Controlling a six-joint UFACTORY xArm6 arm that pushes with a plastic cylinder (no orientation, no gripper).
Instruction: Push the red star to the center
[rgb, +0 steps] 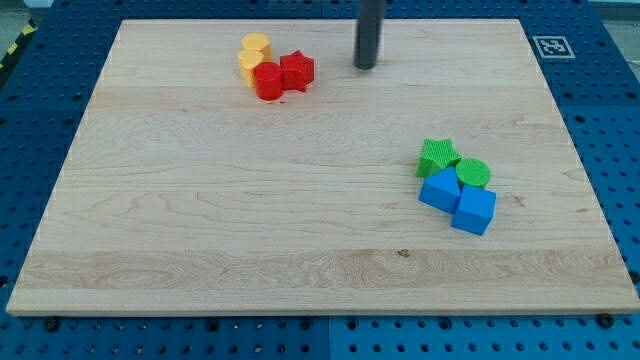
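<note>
The red star (297, 70) lies near the view's top, left of the middle, on the wooden board (250, 200). It touches a red round block (268, 81) on its left. My tip (366, 66) stands on the board to the right of the red star, about a block's width of bare wood apart from it. The rod rises straight up out of the view's top.
Two yellow blocks (254, 52) sit just up-left of the red round block. At the view's right lie a green star (437, 157), a green round block (474, 174), a blue block (440, 190) and a blue cube (474, 211), all touching.
</note>
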